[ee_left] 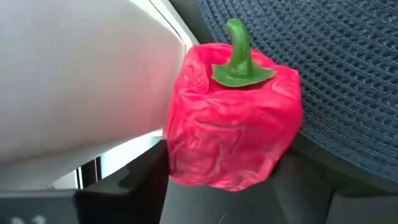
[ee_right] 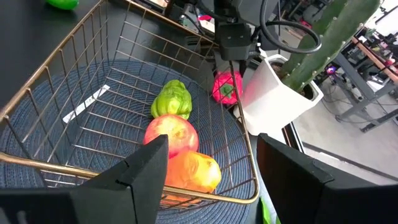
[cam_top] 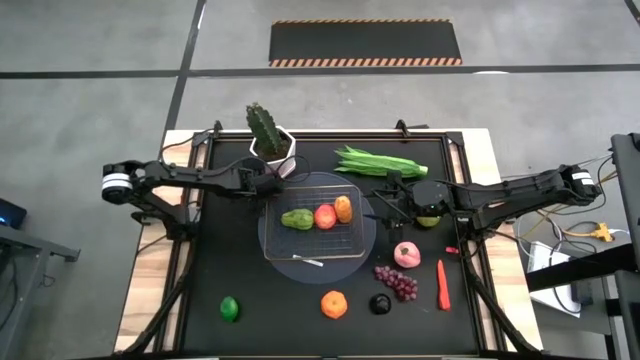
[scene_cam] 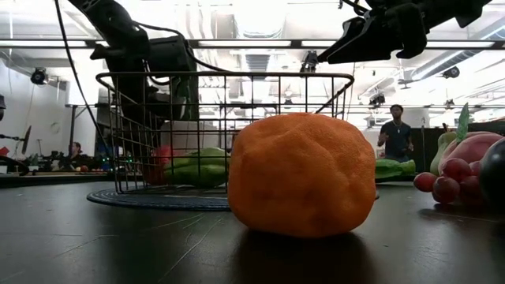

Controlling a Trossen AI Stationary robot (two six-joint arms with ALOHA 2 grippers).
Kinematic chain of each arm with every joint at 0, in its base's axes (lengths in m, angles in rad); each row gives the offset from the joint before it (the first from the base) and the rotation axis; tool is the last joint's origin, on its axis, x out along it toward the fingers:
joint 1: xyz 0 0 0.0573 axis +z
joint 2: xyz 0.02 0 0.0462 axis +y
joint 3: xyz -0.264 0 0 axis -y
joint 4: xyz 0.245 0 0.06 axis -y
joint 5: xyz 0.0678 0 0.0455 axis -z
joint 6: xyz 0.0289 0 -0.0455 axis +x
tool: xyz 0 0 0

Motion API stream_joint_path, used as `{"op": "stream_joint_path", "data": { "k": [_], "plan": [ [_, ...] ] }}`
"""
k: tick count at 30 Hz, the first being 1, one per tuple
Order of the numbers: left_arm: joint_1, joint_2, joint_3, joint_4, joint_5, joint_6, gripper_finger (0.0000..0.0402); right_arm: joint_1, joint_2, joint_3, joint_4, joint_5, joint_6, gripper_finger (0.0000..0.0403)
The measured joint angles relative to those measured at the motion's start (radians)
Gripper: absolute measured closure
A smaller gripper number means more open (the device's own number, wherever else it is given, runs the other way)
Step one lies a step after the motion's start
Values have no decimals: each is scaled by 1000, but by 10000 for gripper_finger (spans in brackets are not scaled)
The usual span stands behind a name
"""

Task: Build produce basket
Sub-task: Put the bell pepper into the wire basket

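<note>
Low view blocks much of your sight: the orange hides half the basket. Your wrist views show the red pepper outside the basket wall, beside the white pot, under the left gripper; its jaws' state I cannot tell. Right gripper hovers over the basket corner, jaws spread, empty.

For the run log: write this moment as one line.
left tool: at red pepper, beside cactus pot, outside basket | right tool: open, empty, at basket's right edge | basket: three produce pieces
</note>
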Motion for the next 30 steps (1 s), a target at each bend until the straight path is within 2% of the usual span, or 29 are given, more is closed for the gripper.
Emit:
{"op": "stream_joint_path", "data": {
  "k": [7,13,23,30],
  "plan": [
    [0,-20,28,-53,-21,-1,173,0,0,0,0,0,0,174],
    [-1,-84,53,-102,-26,-5,170,0,0,0,0,0,0,174],
    [-16,-270,77,-239,-62,-146,169,0,0,0,0,0,17,174],
    [-94,-413,83,-242,-55,-257,169,0,0,0,0,0,33,174]
  ]
}}
